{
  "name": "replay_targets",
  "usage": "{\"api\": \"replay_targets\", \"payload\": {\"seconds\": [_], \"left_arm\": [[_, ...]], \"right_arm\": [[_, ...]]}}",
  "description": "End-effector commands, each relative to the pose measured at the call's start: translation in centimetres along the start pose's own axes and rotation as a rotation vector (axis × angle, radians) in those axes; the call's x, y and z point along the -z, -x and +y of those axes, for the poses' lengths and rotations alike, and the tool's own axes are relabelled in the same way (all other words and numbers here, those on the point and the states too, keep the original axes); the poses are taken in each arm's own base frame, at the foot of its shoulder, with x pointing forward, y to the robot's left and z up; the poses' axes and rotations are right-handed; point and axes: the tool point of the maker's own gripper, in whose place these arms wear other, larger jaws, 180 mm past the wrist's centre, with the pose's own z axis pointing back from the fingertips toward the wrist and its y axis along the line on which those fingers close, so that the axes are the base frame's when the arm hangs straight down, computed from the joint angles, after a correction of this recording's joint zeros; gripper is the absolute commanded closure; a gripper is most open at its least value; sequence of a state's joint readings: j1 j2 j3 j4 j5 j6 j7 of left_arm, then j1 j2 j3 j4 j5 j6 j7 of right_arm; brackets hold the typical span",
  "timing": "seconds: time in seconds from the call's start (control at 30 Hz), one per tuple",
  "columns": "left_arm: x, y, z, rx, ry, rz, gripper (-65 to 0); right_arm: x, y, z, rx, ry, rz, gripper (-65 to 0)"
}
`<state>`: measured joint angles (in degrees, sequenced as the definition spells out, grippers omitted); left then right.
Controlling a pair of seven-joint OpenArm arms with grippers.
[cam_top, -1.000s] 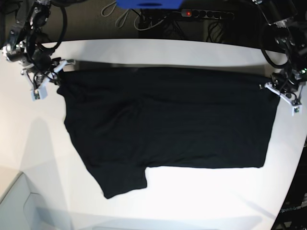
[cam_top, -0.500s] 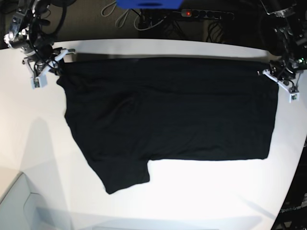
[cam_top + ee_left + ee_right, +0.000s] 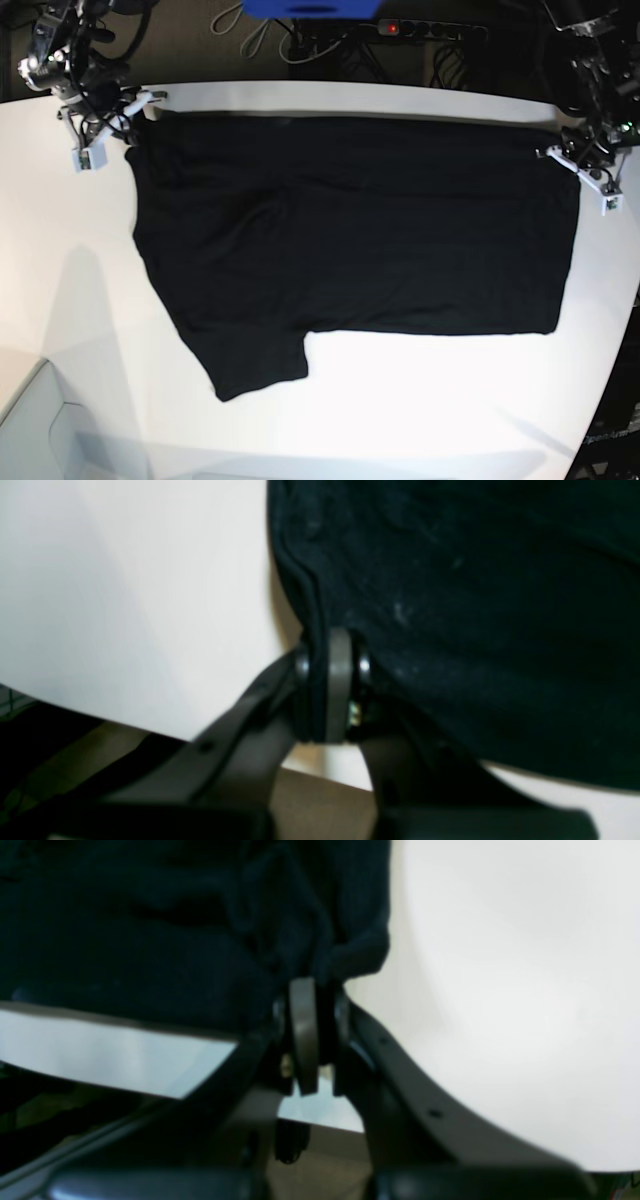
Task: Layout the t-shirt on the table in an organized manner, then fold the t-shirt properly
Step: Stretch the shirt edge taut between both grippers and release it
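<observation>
The black t-shirt (image 3: 350,225) lies spread wide across the white table (image 3: 420,410), one sleeve pointing toward the front left. My right gripper (image 3: 128,128) is shut on the shirt's far left corner; the right wrist view shows its jaws (image 3: 312,1035) pinching bunched black cloth (image 3: 150,930). My left gripper (image 3: 572,165) is shut on the shirt's far right corner; the left wrist view shows its jaws (image 3: 330,690) clamped on the hem of the shirt (image 3: 475,605). Both held corners sit near the table's far edge.
The table's far edge (image 3: 350,90) runs just behind the shirt, with a power strip (image 3: 430,30) and cables on the floor beyond. The table's curved right edge (image 3: 610,350) is close to my left gripper. A pale box corner (image 3: 40,430) sits at the front left.
Both grippers have pulled the shirt's top edge toward the far side of the table. The right gripper moved farther back and slightly right; the shirt lies flatter and more stretched.
</observation>
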<state>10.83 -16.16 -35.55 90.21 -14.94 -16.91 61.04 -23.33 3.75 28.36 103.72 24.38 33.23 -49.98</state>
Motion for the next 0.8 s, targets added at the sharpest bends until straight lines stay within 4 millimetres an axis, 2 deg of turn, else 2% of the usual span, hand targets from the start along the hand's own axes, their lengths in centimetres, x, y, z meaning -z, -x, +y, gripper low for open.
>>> {"api": "replay_targets", "payload": {"seconds": [0.0,0.67,0.77], "left_arm": [[-0.38,-0.46,0.44,0.001,-0.015,-0.02,0.0],[-0.33,-0.34,0.28,0.005,-0.013,-0.017,0.0],[-0.3,-0.32,0.2,0.002,-0.008,-0.017,-2.2]], "right_arm": [[-0.43,-0.65,-0.04,-0.009,0.0,-0.028,0.0],[-0.87,0.0,-0.75,0.028,0.027,-0.027,0.0],[-0.89,-0.04,-0.75,0.027,0.027,-0.028,0.0]]}}
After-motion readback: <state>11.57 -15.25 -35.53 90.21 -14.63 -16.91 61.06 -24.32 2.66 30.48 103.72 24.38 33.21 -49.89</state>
